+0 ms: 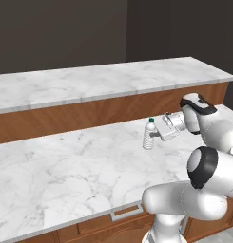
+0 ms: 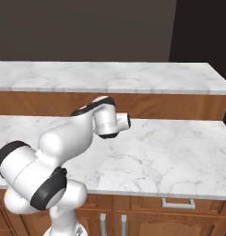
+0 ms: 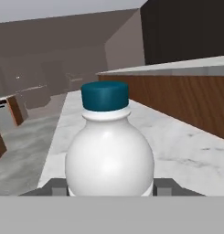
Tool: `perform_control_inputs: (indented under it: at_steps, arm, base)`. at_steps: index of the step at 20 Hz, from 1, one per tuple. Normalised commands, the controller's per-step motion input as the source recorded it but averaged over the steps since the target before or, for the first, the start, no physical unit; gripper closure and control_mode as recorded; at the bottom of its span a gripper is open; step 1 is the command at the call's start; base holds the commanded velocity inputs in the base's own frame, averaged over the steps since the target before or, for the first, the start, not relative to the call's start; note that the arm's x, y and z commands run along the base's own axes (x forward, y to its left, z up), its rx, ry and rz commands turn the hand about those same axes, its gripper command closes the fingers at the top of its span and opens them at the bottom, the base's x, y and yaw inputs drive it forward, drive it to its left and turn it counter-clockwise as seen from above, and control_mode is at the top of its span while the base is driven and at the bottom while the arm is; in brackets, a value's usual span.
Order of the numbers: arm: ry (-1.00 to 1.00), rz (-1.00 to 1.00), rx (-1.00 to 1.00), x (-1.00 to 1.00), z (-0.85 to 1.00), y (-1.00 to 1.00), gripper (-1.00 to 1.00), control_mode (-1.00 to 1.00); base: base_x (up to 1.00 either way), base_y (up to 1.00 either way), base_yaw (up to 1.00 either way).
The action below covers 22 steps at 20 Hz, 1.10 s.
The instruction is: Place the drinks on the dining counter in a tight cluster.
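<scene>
A tiny white bottle [image 1: 149, 135] with a dark teal cap, one of the drinks, stands upright over the lower marble counter [image 1: 75, 166], near its back right. My gripper [image 1: 154, 135] reaches in from the right, level with the bottle's middle, and is shut on it. In the hand view the bottle [image 3: 109, 155] sits close up between my two fingertips [image 3: 55, 185], which press against its sides. I cannot tell whether its base rests on the marble. The dining counter [image 1: 89, 81], a raised white marble slab over brown wood panels, runs behind it.
The dining counter's wood side panel [image 1: 89, 114] rises like a wall directly behind the bottle. The lower counter has drawers with silver handles [image 1: 126, 212] along its front edge. My arm [image 2: 68, 138] arches over the lower counter's right part.
</scene>
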Motion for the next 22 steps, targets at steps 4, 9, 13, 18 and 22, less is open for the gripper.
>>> perform_control_inputs:
  at_steps: [4, 9, 13, 18, 22]
  arm:
    - [0.26, 0.0, 0.0, -0.18, 0.85, 0.0, 1.0, -1.0]
    - [-0.01, 0.0, 0.02, -0.51, 0.49, 0.0, 1.0, -1.0]
    - [-0.17, 0.0, 0.01, -0.57, 0.39, 0.0, 1.0, -1.0]
    - [-0.09, 0.0, 0.0, -0.47, 0.36, 0.0, 1.0, -1.0]
    - [-0.1, 0.0, -0.01, -0.31, 0.57, 0.0, 1.0, -1.0]
  base:
    - [0.0, 0.0, 0.0]
    - [0.0, 0.0, 0.0]
    - [0.0, 0.0, 0.0]
    - [0.0, 0.0, 0.0]
    - [0.0, 0.0, 0.0]
